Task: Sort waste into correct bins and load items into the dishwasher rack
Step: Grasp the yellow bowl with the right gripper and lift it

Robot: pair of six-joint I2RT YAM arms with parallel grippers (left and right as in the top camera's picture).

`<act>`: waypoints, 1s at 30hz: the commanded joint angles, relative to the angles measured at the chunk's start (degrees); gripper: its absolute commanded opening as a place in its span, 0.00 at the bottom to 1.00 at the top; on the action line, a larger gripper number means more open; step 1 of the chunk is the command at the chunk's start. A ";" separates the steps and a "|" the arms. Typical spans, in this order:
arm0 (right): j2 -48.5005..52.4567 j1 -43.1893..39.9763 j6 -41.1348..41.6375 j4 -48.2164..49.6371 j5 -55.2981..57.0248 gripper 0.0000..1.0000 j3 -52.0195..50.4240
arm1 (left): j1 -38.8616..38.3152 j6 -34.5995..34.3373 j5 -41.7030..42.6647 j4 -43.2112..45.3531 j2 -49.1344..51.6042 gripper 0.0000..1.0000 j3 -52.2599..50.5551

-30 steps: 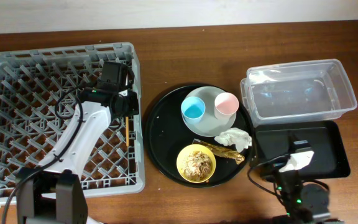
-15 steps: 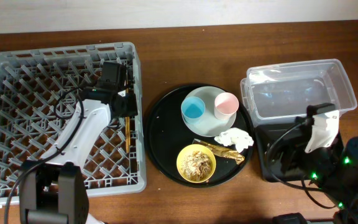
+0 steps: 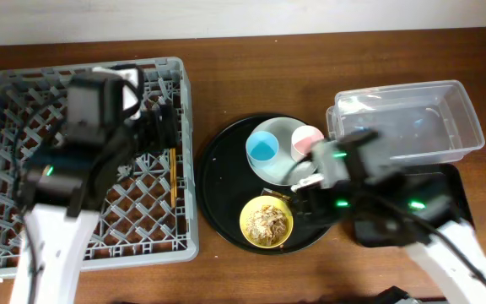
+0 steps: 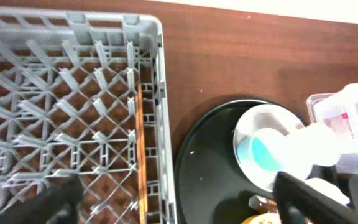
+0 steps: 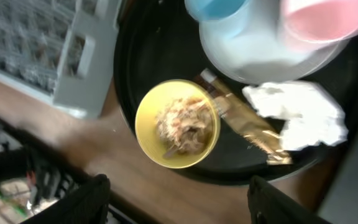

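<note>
R arm [image 3: 395, 203] swung in over 4 o'clock of round tray [image 3: 222, 177], L & R jaws open; centre on foil wrapper [image 5: 247, 124], over napkin [image 5: 297, 115] too.

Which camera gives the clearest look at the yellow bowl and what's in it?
The right wrist view: the yellow bowl sits whole and close, its pale shredded scraps plain. Overhead shows it whole but small. The left wrist view catches at most a yellow sliver at its bottom edge.
</note>
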 commanded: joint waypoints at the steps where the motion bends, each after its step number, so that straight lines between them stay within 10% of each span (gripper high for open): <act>1: 7.89 12.46 11.26 2.62 12.24 0.73 -0.15 | -0.02 0.28 -8.74 -1.84 -1.81 0.99 -0.02; 11: 32.59 25.81 17.81 12.55 19.74 0.64 -0.15 | -0.04 0.33 -11.76 -7.21 -1.57 0.99 -0.20; 30: 35.21 27.39 17.33 20.35 17.49 0.25 -3.76 | -0.04 0.33 -11.76 -8.13 -1.57 0.99 -0.20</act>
